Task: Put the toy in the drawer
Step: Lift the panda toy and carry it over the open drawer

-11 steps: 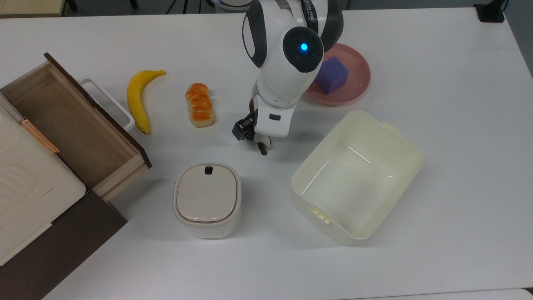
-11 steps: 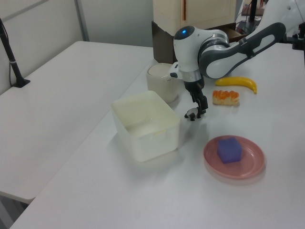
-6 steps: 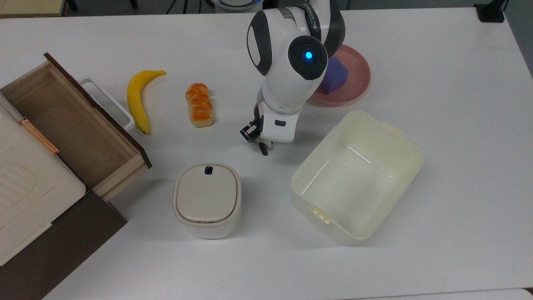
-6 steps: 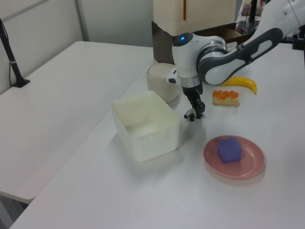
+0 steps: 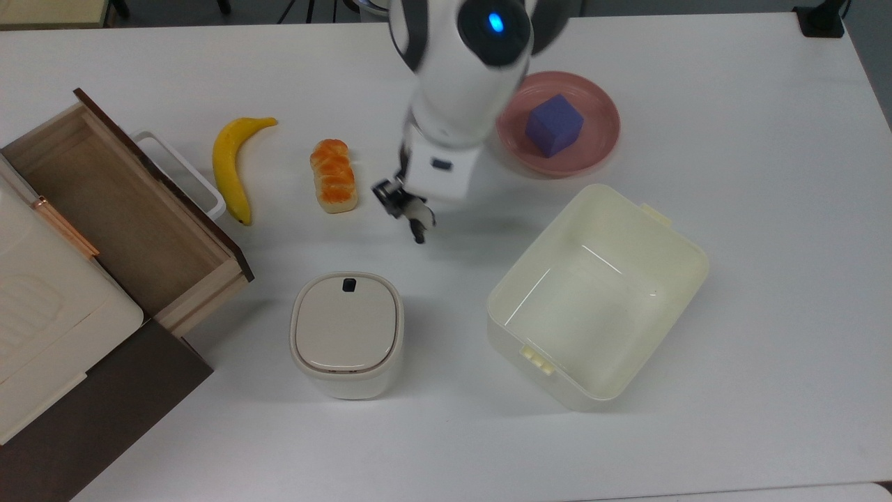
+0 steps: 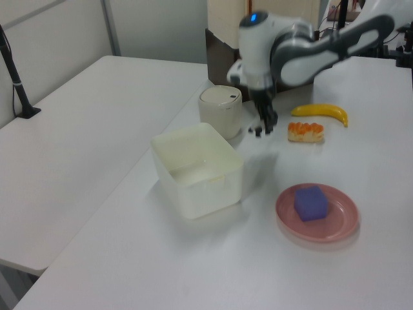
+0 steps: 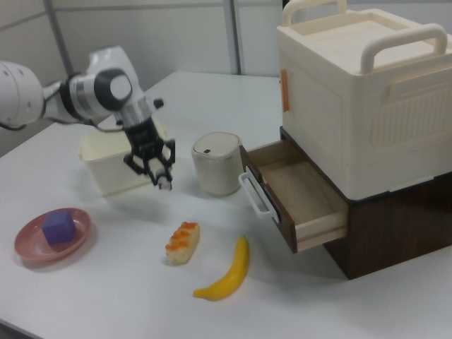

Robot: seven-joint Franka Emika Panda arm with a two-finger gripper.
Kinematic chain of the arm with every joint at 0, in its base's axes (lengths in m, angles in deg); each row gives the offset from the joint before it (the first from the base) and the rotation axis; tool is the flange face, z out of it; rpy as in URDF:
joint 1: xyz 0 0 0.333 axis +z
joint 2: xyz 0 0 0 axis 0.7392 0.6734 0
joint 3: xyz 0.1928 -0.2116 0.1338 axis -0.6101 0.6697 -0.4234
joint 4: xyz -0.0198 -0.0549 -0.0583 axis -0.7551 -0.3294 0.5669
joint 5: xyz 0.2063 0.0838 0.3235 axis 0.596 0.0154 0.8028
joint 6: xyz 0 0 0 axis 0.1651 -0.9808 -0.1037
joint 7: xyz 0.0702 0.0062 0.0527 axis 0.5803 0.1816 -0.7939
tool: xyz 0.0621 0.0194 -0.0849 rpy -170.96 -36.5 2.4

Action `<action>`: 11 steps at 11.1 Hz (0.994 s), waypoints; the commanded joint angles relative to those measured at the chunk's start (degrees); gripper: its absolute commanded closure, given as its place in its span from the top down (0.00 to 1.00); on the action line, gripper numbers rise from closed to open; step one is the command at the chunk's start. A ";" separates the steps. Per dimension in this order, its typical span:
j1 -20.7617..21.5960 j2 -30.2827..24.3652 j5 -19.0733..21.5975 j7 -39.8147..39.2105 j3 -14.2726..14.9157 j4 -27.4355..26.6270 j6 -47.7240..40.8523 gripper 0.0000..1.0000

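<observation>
end effector [image 5: 412, 213]: clamped on the toy [image 7: 164, 183], raised off the white bench [image 5: 732, 209].
toy: small black-and-white figure between the fingers, hanging above the bench, near the bread loaf [image 5: 334, 175].
nearby: lidded cream container [image 5: 346, 333] and cream bin [image 5: 599, 296].
drawer [image 5: 132, 216]: pulled open, wooden inside bare, well apart from the toy at the top view's left.
far side: purple cube [image 5: 554, 125] on pink plate [image 5: 599, 150].
</observation>
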 commanded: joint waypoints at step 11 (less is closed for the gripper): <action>-25.62 -6.18 7.57 -8.62 0.29 4.53 10.05 0.17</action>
